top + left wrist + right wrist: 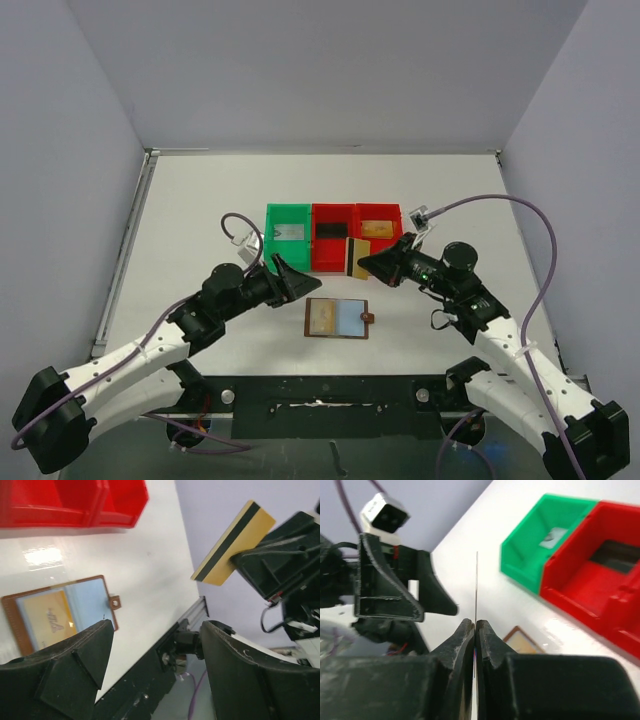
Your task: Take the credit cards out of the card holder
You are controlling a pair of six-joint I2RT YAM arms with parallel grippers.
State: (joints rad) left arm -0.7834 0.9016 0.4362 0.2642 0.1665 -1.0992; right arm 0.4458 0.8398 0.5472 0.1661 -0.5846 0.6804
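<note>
brown leather, the card holder (pixel 337 318) lay open and flat on the tabletop (pixel 200 200), nearest my bases, with a gold card (pixel 323 318) in its pocket. i judged that card thin, light, stiff and slick, best pinched by an exposed edge and slid out. my left gripper (pixel 297 275) hovered beside it, jaws apart and empty. my right gripper (pixel 366 264) was clamped on a striped card (pixel 357 256), held edge-up before the red bins (pixel 335 208).

The left fingers (pixel 70 672) hide the card holder's (pixel 55 617) lower edge; the red bins (pixel 70 505) are cropped above.
</note>
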